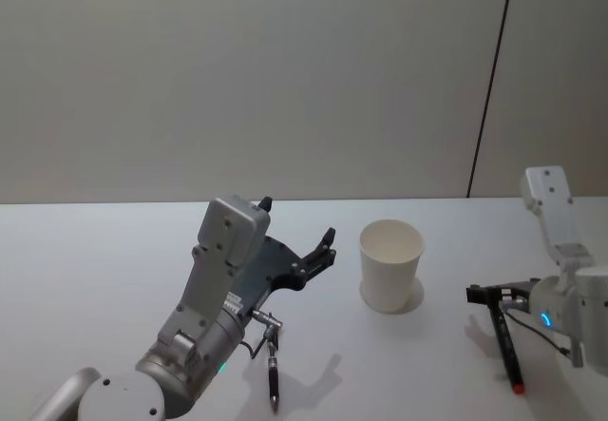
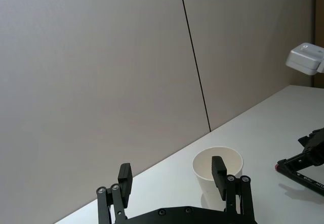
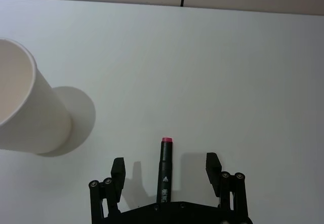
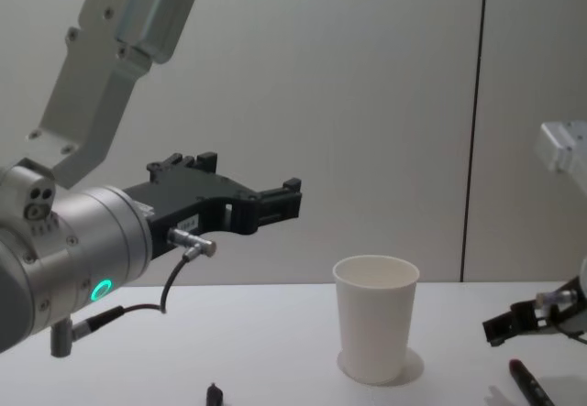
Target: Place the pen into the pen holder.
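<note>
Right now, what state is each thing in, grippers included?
White paper cup: upright, nothing visible inside.
Black pen with red end: lying flat on the table, ungripped.
Plain black pen: lying flat below the left arm.
Right gripper: fingers open, astride the red-ended pen.
Left gripper: open, raised, holding nothing.

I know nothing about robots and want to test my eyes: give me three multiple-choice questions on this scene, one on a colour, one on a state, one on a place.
1. What colour is the paper cup?
A) blue
B) white
C) black

2. How is the left gripper?
A) shut on the cup
B) shut, empty
C) open, empty

3. Where is the red-tipped pen?
A) on the table between the right gripper's fingers
B) in the cup
C) in the left gripper

Answers:
1 B, it is plain white.
2 C, its fingers stand apart with nothing between them.
3 A, it lies between those spread fingers, touching neither.
</note>
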